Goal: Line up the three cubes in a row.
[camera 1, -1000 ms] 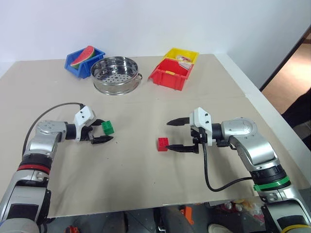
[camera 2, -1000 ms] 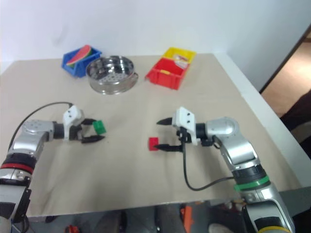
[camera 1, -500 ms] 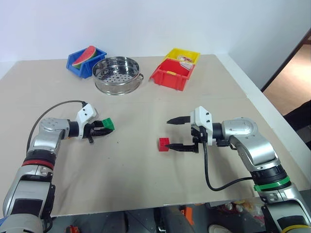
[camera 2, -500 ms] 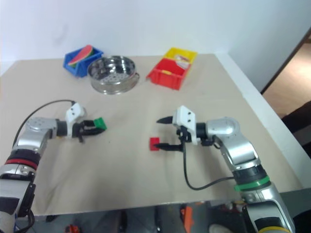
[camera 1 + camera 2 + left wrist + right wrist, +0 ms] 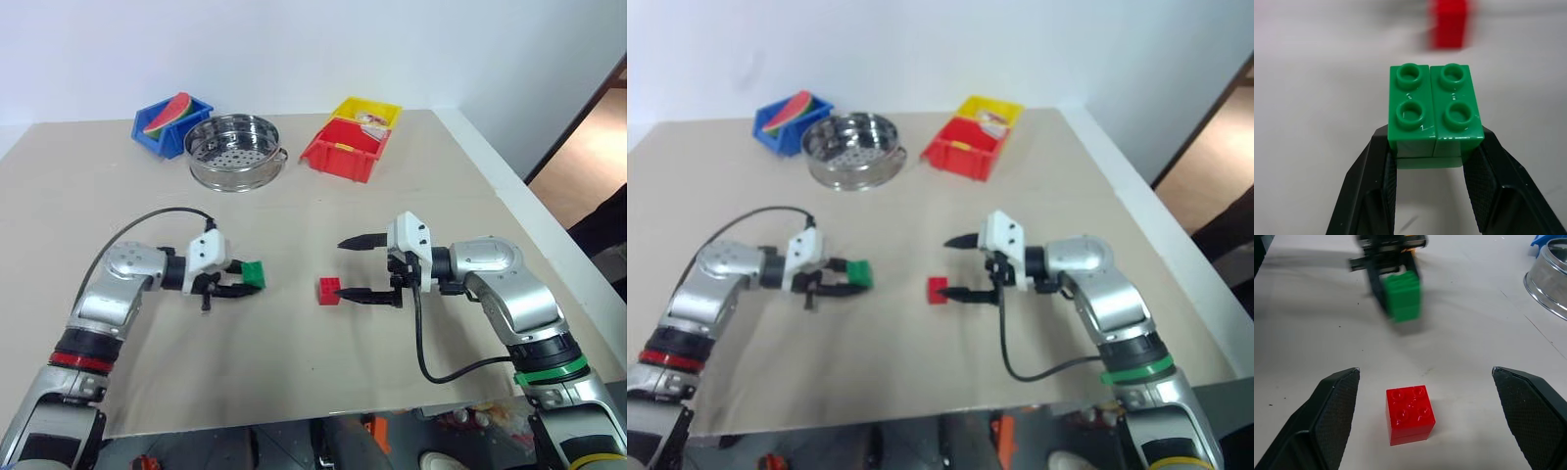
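Green plastic, the green brick sits clamped between the two black fingers of the left gripper, studs up, carried clear of the table. Landmark for this report: the red brick, resting on the table. The green brick hangs to the left of it, near but apart, apparently being brought alongside to start the row. The right gripper stands on the red brick's other side, jaws spread wide and empty, one finger just beside the brick, the other well off; judged a standby posture, not a grip. Far behind the red brick stand a steel steamer pan and a red bin. No third brick can be identified.
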Tool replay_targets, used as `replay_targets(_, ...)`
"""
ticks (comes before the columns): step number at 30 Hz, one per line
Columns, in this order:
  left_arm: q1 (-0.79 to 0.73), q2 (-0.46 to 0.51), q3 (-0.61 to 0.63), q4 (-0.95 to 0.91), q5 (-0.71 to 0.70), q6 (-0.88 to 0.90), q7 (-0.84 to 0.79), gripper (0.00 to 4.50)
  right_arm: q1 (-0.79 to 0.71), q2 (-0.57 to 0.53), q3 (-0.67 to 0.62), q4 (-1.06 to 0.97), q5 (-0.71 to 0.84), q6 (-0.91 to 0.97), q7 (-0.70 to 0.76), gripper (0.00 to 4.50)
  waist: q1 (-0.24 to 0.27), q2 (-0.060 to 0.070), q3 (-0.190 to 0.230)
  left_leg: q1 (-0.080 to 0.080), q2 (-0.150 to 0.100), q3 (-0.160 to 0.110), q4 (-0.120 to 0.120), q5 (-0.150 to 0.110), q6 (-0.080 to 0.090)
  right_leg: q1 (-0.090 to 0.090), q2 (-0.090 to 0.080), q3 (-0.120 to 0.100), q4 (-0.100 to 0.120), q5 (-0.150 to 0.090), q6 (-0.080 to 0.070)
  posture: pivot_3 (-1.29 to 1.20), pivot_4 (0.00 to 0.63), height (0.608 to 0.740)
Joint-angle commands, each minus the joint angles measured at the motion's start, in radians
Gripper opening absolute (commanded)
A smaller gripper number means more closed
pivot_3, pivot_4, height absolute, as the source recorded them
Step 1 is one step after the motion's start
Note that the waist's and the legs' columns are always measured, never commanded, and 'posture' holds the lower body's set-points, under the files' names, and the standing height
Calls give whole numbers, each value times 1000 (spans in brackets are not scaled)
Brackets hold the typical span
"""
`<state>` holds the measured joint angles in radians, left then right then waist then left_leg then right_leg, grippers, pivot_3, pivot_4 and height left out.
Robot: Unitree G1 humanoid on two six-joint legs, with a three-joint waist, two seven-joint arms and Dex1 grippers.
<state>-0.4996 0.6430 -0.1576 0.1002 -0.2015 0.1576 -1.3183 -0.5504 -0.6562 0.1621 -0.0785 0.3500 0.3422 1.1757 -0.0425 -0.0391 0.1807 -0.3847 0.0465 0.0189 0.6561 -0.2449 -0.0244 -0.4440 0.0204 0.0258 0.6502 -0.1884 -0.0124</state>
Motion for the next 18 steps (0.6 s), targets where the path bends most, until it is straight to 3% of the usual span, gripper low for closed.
replay_targets(1,25,6,-19,-117,-28,69,8,1316,-14,-9,-34,-43,32,20,7,4500,-1,0,0,0,0,0,0,0,0,0,0,0,0,0,0,0,150,740)
replay_targets(18,22,-30,-64,-60,7,75,69,1316,6,-25,-34,-49,31,7,12,4500,0,0,0,0,0,-1,0,0,0,0,1,0,0,0,0,0,150,740)
